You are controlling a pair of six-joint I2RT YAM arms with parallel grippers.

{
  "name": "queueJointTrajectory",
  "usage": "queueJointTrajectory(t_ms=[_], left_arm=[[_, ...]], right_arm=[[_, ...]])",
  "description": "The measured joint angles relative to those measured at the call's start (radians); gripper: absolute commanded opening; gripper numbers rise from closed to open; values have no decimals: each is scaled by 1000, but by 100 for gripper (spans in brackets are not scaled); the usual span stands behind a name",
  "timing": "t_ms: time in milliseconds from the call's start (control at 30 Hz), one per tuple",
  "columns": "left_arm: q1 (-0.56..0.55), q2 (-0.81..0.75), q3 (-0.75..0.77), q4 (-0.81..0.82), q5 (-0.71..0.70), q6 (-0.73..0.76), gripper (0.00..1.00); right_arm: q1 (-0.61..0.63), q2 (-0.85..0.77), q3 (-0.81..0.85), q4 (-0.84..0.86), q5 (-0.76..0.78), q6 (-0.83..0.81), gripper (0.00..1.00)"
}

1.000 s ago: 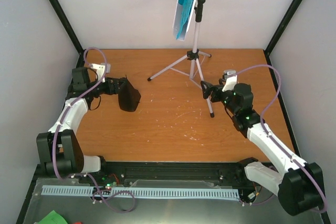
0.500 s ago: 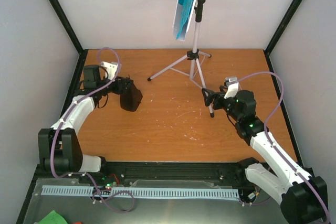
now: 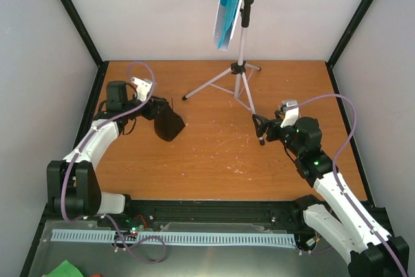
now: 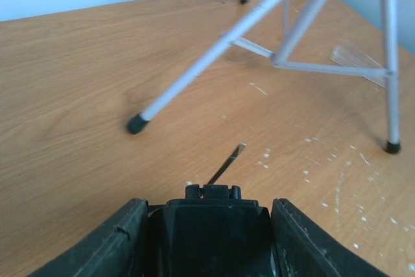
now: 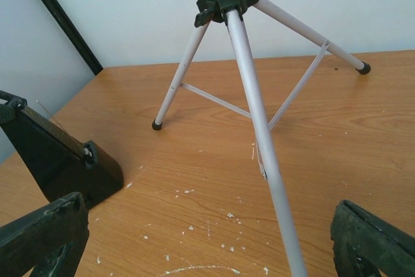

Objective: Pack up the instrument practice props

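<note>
Your left gripper (image 4: 209, 209) pinches the small black plastic pyramid metronome (image 4: 211, 235): rigid, likely light, slick. Empty, your right gripper (image 5: 207, 212) gapes wide; take a stiff leg of the grey metal tripod stand (image 5: 249, 95).

The sheet-music pages (image 3: 227, 4) run off the top edge of the overhead view, edge-on, their notes unreadable. At the bottom of the left wrist view the metronome (image 4: 211, 241) is cut off, and whether the left gripper (image 4: 207, 204) presses on it cannot be told. The music stand (image 5: 240, 63) loses its pole at the top of the right wrist view.
</note>
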Motion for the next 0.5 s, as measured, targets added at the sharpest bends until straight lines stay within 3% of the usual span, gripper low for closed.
queueJointTrajectory(t_ms=[133, 367, 467, 500], left_arm=[[-95, -8, -7, -15, 34, 54, 38], [-415, -20, -25, -23, 76, 107, 38], [-550, -19, -26, -23, 87, 118, 44], [-581, -18, -26, -23, 94, 119, 52]], right_arm=[[0, -14, 0, -19, -19, -7, 100], [0, 3, -1, -27, -164, -46, 100], [1, 3, -13, -12, -251, -46, 97], [1, 3, -19, -5, -285, -46, 96]])
